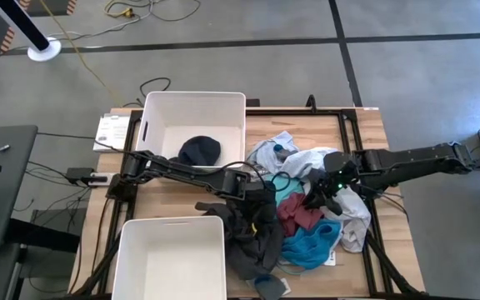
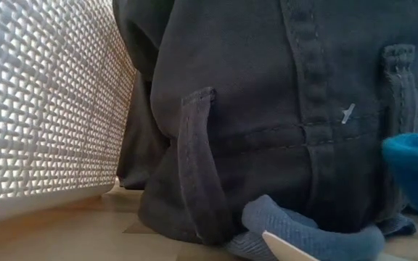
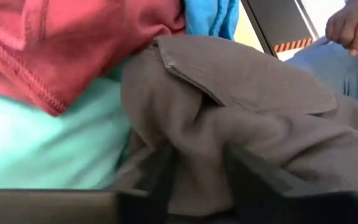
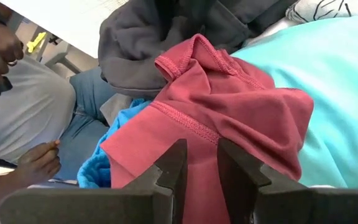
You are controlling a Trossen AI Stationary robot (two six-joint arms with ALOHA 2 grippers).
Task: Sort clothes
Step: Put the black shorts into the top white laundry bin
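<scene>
left end effector (image 1: 261,193) pinched dark grey garment (image 3: 241,118) | right end effector (image 4: 199,163) over maroon garment (image 4: 229,112) | risk: overlapping fabrics, neighbours likely dragged along or one grip slipping

light: even, bright | low view: backlit (near cloth blurred)

- The clothes pile (image 1: 298,208) fills the worktop's (image 1: 182,200) right half; both arms lie across it.
- The far bin (image 1: 194,125) and the near bin (image 1: 169,258) block the left side.
- Between these bins a bare strip stays free.
- The near bin is empty inside.
</scene>
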